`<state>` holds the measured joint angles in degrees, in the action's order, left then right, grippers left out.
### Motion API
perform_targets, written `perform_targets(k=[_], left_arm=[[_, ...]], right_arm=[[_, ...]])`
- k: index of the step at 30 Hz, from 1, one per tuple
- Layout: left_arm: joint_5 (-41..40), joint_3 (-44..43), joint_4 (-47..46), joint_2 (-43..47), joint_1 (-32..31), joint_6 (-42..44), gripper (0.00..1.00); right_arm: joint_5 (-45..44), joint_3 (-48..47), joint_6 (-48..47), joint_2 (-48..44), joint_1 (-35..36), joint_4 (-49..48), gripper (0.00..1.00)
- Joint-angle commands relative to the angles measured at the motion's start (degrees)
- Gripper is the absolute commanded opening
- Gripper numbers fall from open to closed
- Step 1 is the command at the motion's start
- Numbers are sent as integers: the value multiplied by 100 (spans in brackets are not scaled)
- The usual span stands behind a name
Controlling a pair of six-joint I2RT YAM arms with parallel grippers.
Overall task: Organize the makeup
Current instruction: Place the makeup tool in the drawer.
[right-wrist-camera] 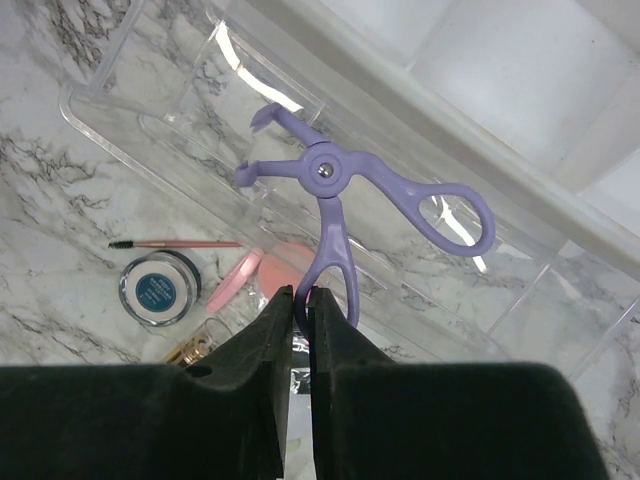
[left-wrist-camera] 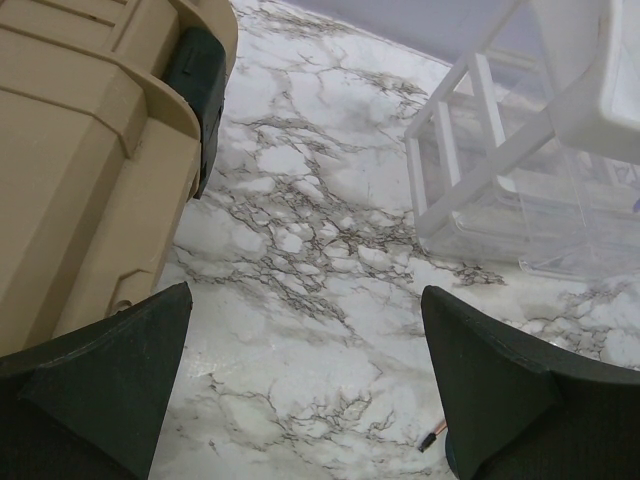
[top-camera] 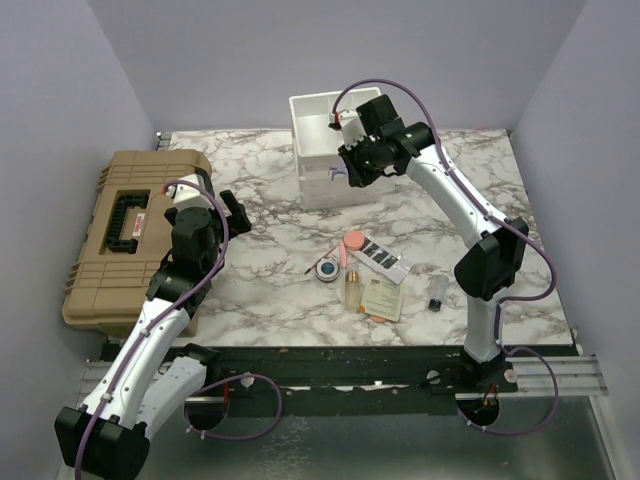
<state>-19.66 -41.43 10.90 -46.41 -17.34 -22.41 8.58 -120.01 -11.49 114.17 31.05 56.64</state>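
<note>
Fingers point(right-wrist-camera: 262, 340) of the right gripper point(right-wrist-camera: 300, 292) sit narrowly parted on the curler point(right-wrist-camera: 330, 175) handle in the organizer point(right-wrist-camera: 430, 115), grip uncertain; placement step, next: open fully, fetch makeup point(top-camera: 365, 272) at 6 o'clock

I see a white tabletop point(top-camera: 260, 300) veined grey like marble. The hard case point(top-camera: 100, 270) is tan with a black handle point(top-camera: 128, 218). The scissor-shaped tool point(right-wrist-camera: 340, 190) is lilac, the compact point(right-wrist-camera: 157, 290) blue, the puff point(top-camera: 352, 243) pink, the bottle point(top-camera: 353, 290) amber, the palette point(top-camera: 380, 255) black, the sachet point(top-camera: 383, 298) cream, the organizer point(top-camera: 322, 185) white. My right pincer point(right-wrist-camera: 300, 293) is black.
</note>
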Motion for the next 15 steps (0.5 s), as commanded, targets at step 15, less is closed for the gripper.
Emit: perform_targets(k=[15], left_arm=[[140, -59, 40, -53, 2, -14, 99]], right_arm=[[-541, 55, 105, -226, -29, -570, 17]])
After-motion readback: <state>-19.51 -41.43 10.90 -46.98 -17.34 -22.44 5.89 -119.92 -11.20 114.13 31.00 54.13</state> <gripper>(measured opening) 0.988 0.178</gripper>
